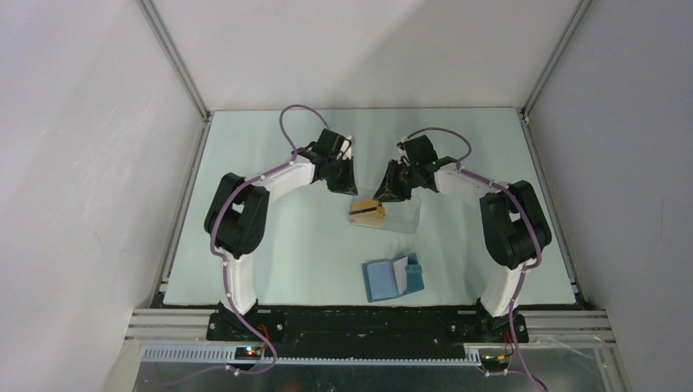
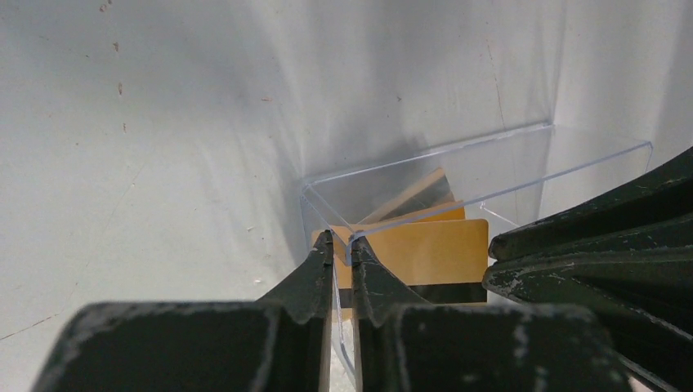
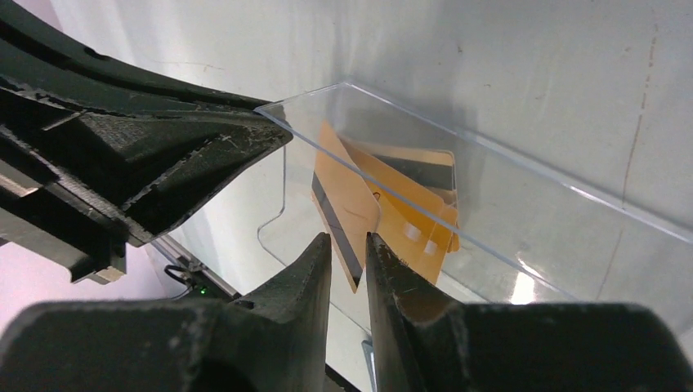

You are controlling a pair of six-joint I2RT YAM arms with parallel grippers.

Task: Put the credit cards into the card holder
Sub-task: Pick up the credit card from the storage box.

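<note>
1. The card holder is lying nearest the arm bases on the table, well apart from both grippers. It is lying opened, with a paler flap standing up toward its right side. No card is showing in it, so by my judgement nothing is filed yet and the whole transfer is still waiting.
2. Farther out, the credit cards are sitting in the left end of the clear box. From above, their long axis is running roughly left to right across the table, slightly skewed.
3. The left gripper is clamping the box's far left corner wall, its tips nearly together with the clear plastic passing between them. It is apparently steadying the box.
4. The right gripper is reaching in from the other side, its jaws standing a narrow gap apart. The foremost card is standing tilted on edge, its black stripe running along the lower left side and its bottom corner dipping between the tips. Whether they are actually pinching it, I cannot tell.
5. Behind it, the other cards are leaning fanned against each other.
</note>
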